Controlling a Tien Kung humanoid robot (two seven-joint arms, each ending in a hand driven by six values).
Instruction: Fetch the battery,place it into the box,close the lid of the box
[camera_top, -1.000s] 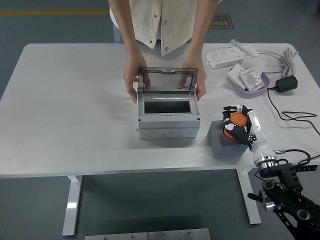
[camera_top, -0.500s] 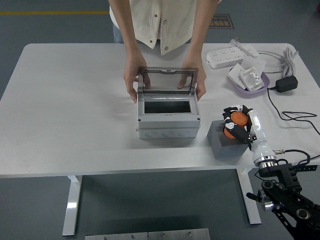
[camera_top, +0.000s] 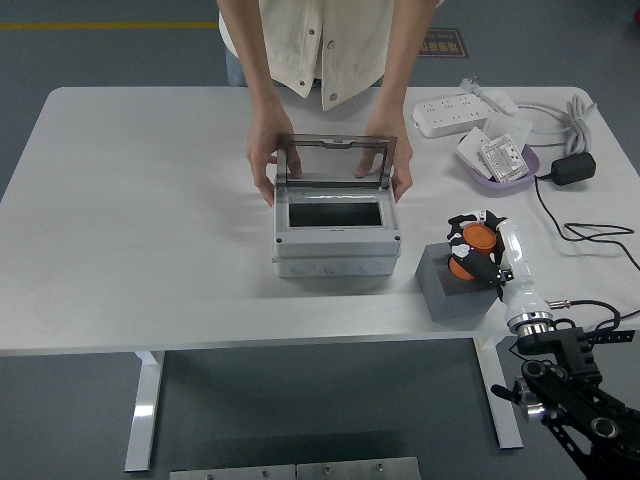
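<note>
A grey box (camera_top: 335, 240) stands mid-table with its clear lid (camera_top: 336, 160) raised upright. A person at the far side holds the lid's two sides, one hand (camera_top: 262, 160) on the left and one hand (camera_top: 388, 160) on the right. My right hand (camera_top: 470, 245) is curled around an orange battery (camera_top: 474, 250) that sits on top of a dark grey block (camera_top: 455, 282), just right of the box. The battery is partly hidden by my black fingers. My left arm is out of view.
A purple tray (camera_top: 500, 165) holding white packets stands at the back right, beside a white power strip (camera_top: 452, 112) with its cable (camera_top: 578, 112). A black adapter (camera_top: 572, 168) and its black cord (camera_top: 590, 235) lie near the right edge.
My right hand with the battery has shifted very slightly. The person's hands and the lid have not moved.
</note>
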